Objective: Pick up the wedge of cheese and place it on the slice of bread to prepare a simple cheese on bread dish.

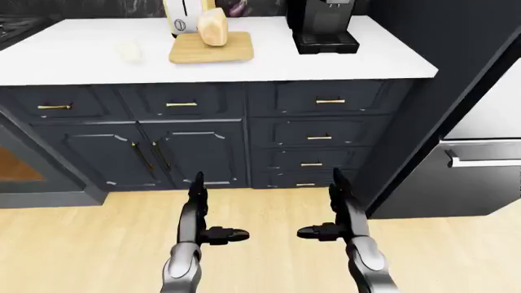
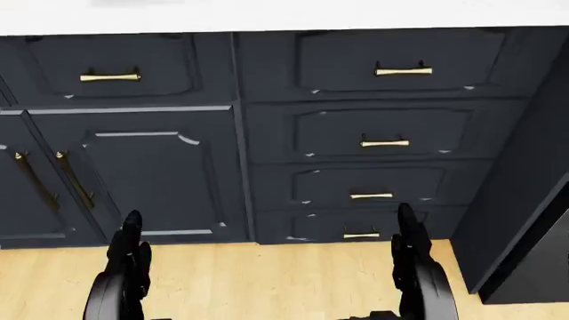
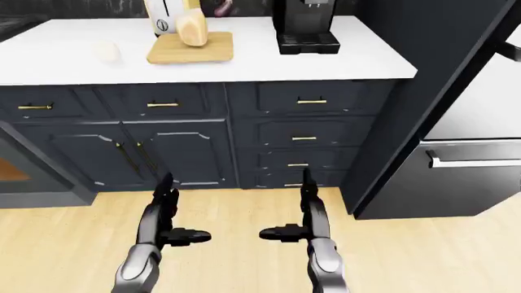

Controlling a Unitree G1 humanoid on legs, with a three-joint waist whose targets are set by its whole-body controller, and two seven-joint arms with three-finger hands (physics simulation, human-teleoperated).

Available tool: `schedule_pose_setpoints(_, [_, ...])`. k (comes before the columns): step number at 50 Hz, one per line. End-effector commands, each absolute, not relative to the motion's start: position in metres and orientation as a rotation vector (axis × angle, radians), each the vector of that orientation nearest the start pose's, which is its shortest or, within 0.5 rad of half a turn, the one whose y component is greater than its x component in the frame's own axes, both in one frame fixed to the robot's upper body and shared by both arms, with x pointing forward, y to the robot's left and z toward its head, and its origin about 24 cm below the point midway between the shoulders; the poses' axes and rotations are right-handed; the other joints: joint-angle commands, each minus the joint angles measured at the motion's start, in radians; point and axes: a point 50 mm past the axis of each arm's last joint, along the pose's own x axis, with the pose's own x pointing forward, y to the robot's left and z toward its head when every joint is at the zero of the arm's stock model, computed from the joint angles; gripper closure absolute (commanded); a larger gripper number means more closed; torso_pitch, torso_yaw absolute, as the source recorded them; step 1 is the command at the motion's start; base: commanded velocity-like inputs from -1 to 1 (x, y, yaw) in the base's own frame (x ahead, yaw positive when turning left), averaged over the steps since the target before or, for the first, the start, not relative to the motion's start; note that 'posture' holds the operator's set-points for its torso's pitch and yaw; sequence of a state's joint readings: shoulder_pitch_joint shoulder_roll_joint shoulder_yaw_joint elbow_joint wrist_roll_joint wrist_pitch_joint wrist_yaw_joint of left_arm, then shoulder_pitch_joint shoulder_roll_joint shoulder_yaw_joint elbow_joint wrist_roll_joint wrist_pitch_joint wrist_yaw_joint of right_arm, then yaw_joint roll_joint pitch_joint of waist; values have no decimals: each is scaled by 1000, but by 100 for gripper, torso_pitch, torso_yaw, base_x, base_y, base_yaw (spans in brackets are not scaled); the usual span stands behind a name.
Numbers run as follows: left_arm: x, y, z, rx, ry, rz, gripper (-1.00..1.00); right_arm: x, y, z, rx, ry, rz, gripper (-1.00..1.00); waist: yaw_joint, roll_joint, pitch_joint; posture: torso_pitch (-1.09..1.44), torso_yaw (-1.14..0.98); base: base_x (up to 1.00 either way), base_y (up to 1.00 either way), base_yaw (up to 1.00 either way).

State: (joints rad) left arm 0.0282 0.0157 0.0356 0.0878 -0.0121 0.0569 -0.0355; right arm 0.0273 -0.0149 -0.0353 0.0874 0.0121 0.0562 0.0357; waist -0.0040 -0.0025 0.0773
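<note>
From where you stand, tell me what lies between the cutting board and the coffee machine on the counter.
Nothing: in the left-eye view only bare white counter separates the cutting board from the coffee machine.

Both of your arms reach forward at the bottom of the left-eye view, side by side and well apart. Your left hand (image 1: 205, 215) has its fingers spread — two point up and away, while the thumb juts right toward the other hand. Your right hand (image 1: 332, 213) mirrors it, thumb pointing left. Both hands are empty — neither touches anything.
</note>
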Motion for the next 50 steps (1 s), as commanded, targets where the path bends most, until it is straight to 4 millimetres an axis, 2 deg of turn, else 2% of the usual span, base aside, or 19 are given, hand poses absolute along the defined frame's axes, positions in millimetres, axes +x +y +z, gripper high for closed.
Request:
schedule_pose_setpoints(1, [251,158,49,-34,-29,-38,-100,253,-157,43,-7,-10,1,-100,-2,-8,-1,0,0,0,0,0])
schedule_pose_setpoints(3, [250,157,49,-19,-28,-38,-100,252,-156,44,-14,-14,8,-100,9,0,-63,0,0,0,0,0])
schedule_pose_setpoints(4, [250,158,49,-15,-25,-33,-100,251,-155,44,-15,-16,9,-100,9,0,-52,0,0,0,0,0])
schedule_pose_setpoints(5, [251,157,48,-5,-25,-35,-100,250,-154,48,-2,-32,28,-100,7,-9,-18,0,0,0,0,0])
schedule_pose_setpoints(7, [255,157,45,31,-27,-14,-100,249,-155,49,-4,-36,16,-100,10,-8,-69,0,0,0,0,0])
schedule_pose_setpoints(12, [256,153,49,53,-28,-23,-100,248,-152,60,19,-54,34,-100,9,-5,-79,0,0,0,0,0])
schedule_pose_setpoints(15, [255,154,71,81,-56,-7,-100,246,-150,77,-9,-85,35,-100,8,-5,-83,0,0,0,0,0])
schedule_pose_setpoints(20, [253,159,121,93,-126,21,-100,244,-154,115,-36,-146,6,-100,8,-5,-88,0,0,0,0,0])
schedule_pose_setpoints(27, [239,166,165,84,-201,47,-100,235,-156,153,-56,-221,-6,-100,9,-1,-96,0,0,0,0,0])
schedule_pose_setpoints(33, [230,172,179,108,-226,81,-100,228,-153,170,-64,-267,4,-100,7,0,-85,0,0,0,0,0])
schedule_pose_setpoints(34, [230,172,179,113,-225,83,-100,228,-153,171,-62,-268,3,-100,7,6,-98,0,0,5,0,0])
schedule_pose_setpoints(36, [230,174,176,123,-217,90,-100,227,-153,172,-67,-274,0,-100,8,9,-59,0,0,16,0,0])
schedule_pose_setpoints(38, [230,175,174,135,-214,97,-100,223,-153,175,-69,-283,12,-100,10,8,-56,0,0,24,1,0])
schedule_pose_setpoints(40, [229,175,175,140,-216,94,-100,222,-152,176,-79,-291,6,-100,8,-10,-13,0,0,52,14,0])
schedule_pose_setpoints(41, [228,175,175,140,-215,91,-100,221,-152,176,-78,-292,9,-100,4,-10,-9,0,0,52,14,0])
schedule_pose_setpoints(43, [226,177,178,140,-221,99,-100,220,-152,179,-80,-296,7,-100,1,0,-13,0,0,53,14,0])
schedule_pose_setpoints(45, [225,177,179,148,-226,96,-100,219,-152,182,-86,-303,7,-100,-3,-6,-26,0,0,52,14,0])
schedule_pose_setpoints(46, [225,178,182,149,-230,102,-100,219,-151,183,-83,-305,8,-100,-5,-1,-30,0,0,52,15,0])
schedule_pose_setpoints(50, [221,177,187,162,-246,101,-100,216,-150,188,-90,-318,7,-100,-18,44,-29,0,0,53,14,0])
